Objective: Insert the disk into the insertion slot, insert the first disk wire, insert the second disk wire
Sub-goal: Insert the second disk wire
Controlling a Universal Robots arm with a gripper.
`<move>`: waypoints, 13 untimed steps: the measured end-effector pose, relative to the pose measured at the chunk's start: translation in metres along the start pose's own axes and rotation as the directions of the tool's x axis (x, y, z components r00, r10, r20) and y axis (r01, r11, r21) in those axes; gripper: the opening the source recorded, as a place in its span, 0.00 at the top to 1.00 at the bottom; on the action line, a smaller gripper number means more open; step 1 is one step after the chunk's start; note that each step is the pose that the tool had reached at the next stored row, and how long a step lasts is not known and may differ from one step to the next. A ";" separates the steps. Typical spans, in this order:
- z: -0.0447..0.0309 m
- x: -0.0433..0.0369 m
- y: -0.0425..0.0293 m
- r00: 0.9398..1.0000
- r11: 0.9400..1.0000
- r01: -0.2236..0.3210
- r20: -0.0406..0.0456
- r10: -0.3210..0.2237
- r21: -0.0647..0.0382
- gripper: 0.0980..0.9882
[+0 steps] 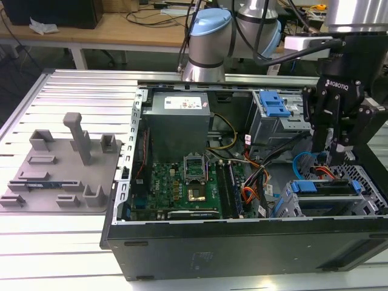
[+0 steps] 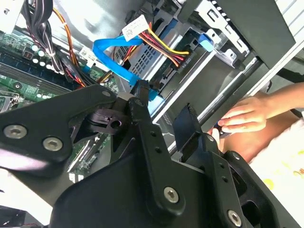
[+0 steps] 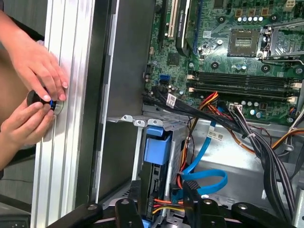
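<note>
1. One open black steel computer case (image 1: 242, 248) lies on the ribbed aluminium tabletop (image 1: 60, 242).
2. One low grey perforated insertion slot (image 1: 364, 182) holds the single flat disk (image 1: 305, 187) in its blue plastic carrier (probably rigid and shock-sensitive; best held by the carrier edges).
3. The black hand (image 2: 164, 107) hovers close above, fingers partly spread, gripping nothing.
4. Two wires: a limp flat blue ribbon (image 2: 111, 50) and a red-yellow bundle (image 2: 161, 45).

A green motherboard (image 1: 176, 182) lies in the open black case (image 1: 242, 245). A grey moulded tray (image 1: 60, 173) rests at the exterior view's left.
</note>
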State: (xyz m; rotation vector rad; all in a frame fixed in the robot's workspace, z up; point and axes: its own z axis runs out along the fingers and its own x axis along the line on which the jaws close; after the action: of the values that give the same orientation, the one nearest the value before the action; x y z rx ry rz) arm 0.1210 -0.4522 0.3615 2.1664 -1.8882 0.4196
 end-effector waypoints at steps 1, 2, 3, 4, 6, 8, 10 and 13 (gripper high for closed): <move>0.0005 -0.0007 -0.0003 1.000 1.000 0.000 0.000 0.000 0.000 0.57; 0.0010 -0.0014 -0.0005 1.000 1.000 0.000 0.000 0.000 0.000 0.57; 0.0013 -0.0022 -0.0008 1.000 1.000 0.000 0.000 0.000 0.000 0.57; 0.0015 -0.0029 -0.0010 1.000 1.000 0.000 0.000 0.000 0.000 0.59; 0.0020 -0.0043 -0.0015 1.000 1.000 0.000 0.000 0.000 0.000 0.59; 0.0027 -0.0054 -0.0020 1.000 1.000 0.000 0.000 0.000 0.000 0.74; 0.0031 -0.0069 -0.0027 1.000 1.000 0.000 0.000 0.000 0.000 0.74; 0.0039 -0.0107 -0.0033 1.000 1.000 0.000 0.000 0.000 0.000 0.74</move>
State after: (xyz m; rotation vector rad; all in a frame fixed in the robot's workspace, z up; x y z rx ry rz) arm 0.1232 -0.4433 0.3540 2.1665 -1.8883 0.4195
